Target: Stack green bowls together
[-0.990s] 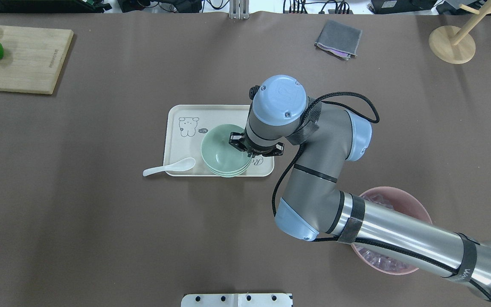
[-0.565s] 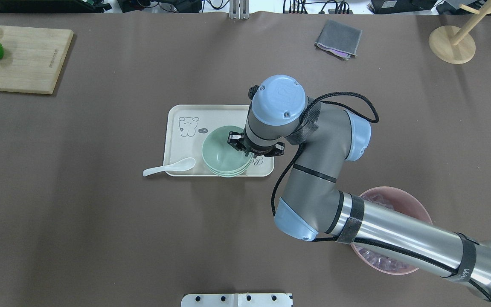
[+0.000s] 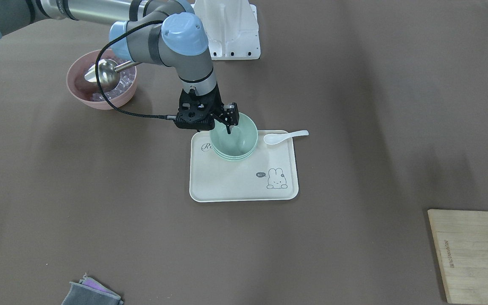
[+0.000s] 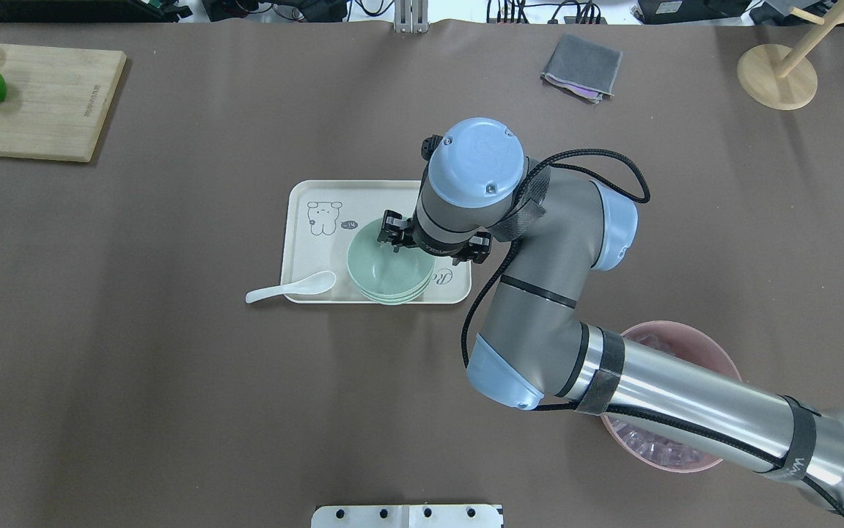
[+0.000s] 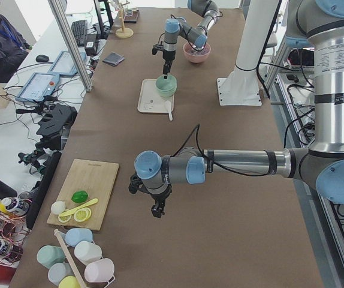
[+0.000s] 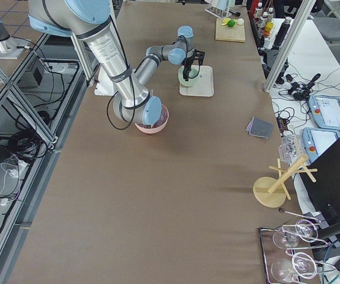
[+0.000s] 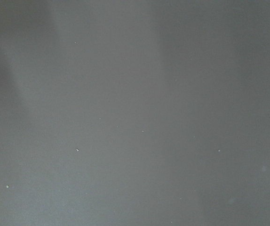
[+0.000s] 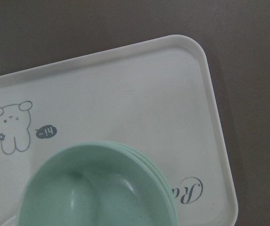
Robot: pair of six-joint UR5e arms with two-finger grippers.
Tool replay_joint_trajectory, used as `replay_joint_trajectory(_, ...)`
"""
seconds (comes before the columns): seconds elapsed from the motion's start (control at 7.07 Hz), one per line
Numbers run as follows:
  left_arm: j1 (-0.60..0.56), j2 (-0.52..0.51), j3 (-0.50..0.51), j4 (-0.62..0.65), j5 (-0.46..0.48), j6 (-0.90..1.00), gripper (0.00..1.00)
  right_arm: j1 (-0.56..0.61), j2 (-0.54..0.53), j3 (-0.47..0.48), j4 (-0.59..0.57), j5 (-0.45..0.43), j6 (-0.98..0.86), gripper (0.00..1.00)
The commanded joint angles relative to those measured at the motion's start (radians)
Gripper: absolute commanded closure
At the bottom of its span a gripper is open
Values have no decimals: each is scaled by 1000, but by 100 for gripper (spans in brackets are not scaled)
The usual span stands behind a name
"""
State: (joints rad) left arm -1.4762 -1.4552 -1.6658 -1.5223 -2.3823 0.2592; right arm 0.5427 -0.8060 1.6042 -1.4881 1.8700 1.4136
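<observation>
The 3 green bowls [image 4: 385, 270] sat nested in 1 stack on the cream tray [image 4: 363, 202], towards its robot-side edge and next to the script lettering. The right gripper [image 3: 229, 129] hung just over the stack's rim, with 1 dark fingertip above the top bowl's hollow. Whether it touched the bowl could not be told, but its jaws were spread wide and still opening. The right wrist camera showed bowls, tray and bare table. A white spoon [image 4: 290, 288] lay just beside the stack, scoop end on the tray, handle on the table. The left gripper [image 5: 156, 210] hung low over bare table, well apart from the tray, its spread unreadable. A pink bowl [image 3: 76, 91] held a metal scoop [image 3: 101, 74].
</observation>
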Motion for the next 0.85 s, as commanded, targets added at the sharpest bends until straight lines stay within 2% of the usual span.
replay_joint_trajectory(0.0,-4,3,-6,4,2,0,1,49,-19,29,-7,26,-60,0)
replay_joint_trajectory(0.14,-33,3,-6,11,3,0,1,98,-66,60,-8,82,-106,0)
replay_joint_trajectory(0.42,-126,-2,-12,51,2,-12,1,224,-227,179,-11,190,-238,0)
replay_joint_trajectory(0.71,-189,-8,-35,108,9,-14,1,317,-368,224,-9,233,-332,0)
